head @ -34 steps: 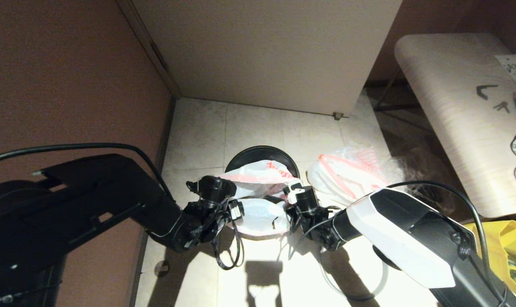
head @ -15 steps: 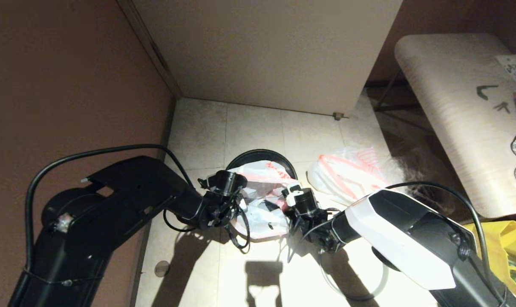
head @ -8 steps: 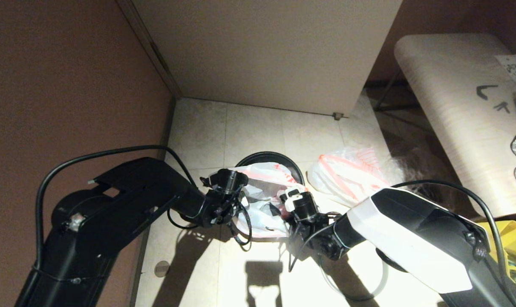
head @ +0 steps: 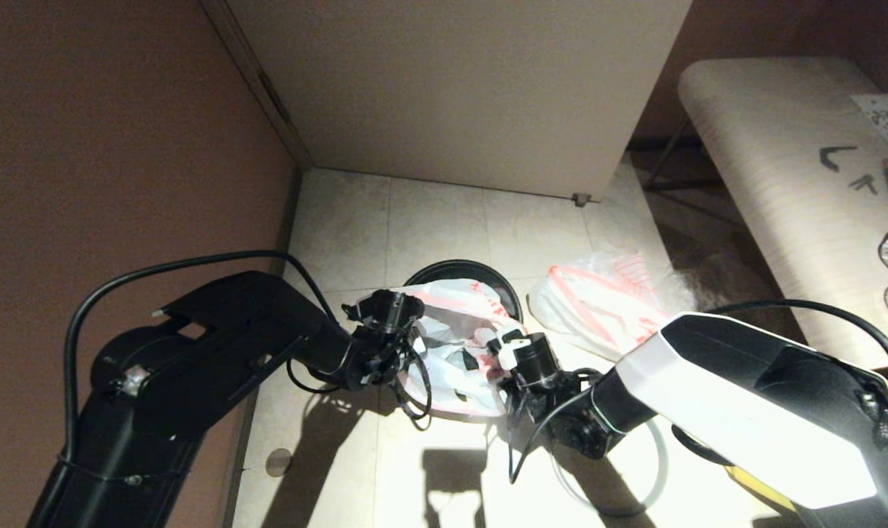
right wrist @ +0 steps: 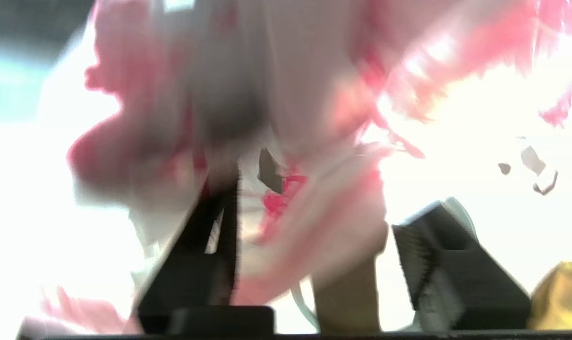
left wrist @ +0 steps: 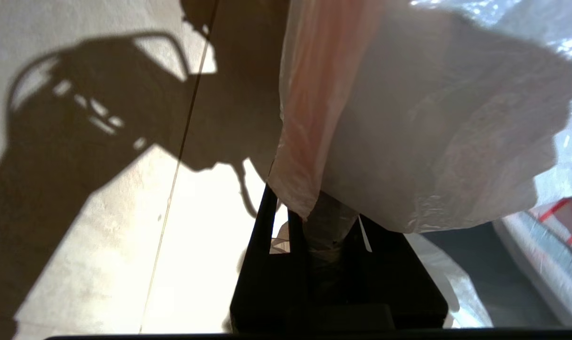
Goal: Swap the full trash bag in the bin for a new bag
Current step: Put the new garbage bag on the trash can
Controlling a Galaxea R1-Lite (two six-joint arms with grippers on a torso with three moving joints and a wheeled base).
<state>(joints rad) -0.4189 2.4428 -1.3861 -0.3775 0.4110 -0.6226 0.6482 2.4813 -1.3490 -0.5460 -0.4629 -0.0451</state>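
Note:
The black bin point(head: 464, 270) stands on the tiled floor, and only its far rim shows. The limp white new bag point(head: 454, 341) with red print is draped over its opening. My left gripper point(head: 408, 350) is at the bag's left side. In the left wrist view the left gripper point(left wrist: 321, 222) is shut on a twist of the new bag point(left wrist: 408, 132). My right gripper point(head: 491, 356) is at the bag's right side. In the right wrist view the right gripper point(right wrist: 323, 222) is open, with the new bag point(right wrist: 286, 94) hanging between its fingers. The full trash bag point(head: 597, 301) lies on the floor to the right of the bin.
The grey hoop point(head: 656, 455) lies on the floor under my right arm. A yellow bag point(right wrist: 557, 293) sits at the near right. A pale table point(head: 781, 183) stands to the right, a white cabinet point(head: 458, 88) behind the bin, and a brown wall point(head: 121, 147) to the left.
My left arm has moved down and in toward the bin, bunching the new bag. My right arm has drawn back toward me and to the right.

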